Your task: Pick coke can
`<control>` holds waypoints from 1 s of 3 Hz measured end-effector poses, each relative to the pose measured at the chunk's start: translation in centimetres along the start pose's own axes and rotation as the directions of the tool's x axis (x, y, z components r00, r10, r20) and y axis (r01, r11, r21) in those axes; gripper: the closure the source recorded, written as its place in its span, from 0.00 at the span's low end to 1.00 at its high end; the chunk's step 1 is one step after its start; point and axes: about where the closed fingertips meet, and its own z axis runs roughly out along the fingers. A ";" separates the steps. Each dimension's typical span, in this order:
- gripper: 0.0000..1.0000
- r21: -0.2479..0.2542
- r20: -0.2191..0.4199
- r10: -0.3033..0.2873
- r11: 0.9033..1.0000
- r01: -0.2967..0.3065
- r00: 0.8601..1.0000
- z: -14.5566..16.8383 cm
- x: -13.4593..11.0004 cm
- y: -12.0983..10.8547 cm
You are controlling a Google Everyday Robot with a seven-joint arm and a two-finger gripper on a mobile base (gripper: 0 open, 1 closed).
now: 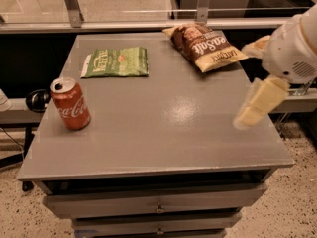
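Note:
The coke can (70, 103) is a red can with white script and a silver top with an open mouth hole. It stands upright near the left edge of the grey table (163, 133). My gripper (245, 86) hangs at the right side of the table, far to the right of the can. Its two cream fingers (258, 102) are spread apart, with nothing between them. The white arm body (294, 48) reaches in from the right edge of the view.
A flat green chip bag (116, 62) lies at the back left. A brown chip bag (205, 43) lies at the back right, just behind the gripper. Drawers (158, 207) sit under the table top. A metal rail and a glass panel stand behind the table.

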 end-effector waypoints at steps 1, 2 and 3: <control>0.00 -0.014 0.246 0.008 1.000 -0.005 0.969 4.6 -4.9 -0.4; 0.00 -0.057 0.450 0.060 0.998 -0.039 0.891 8.6 -9.2 0.4; 0.00 -0.133 0.624 0.121 0.990 -0.048 0.772 11.3 -14.7 2.5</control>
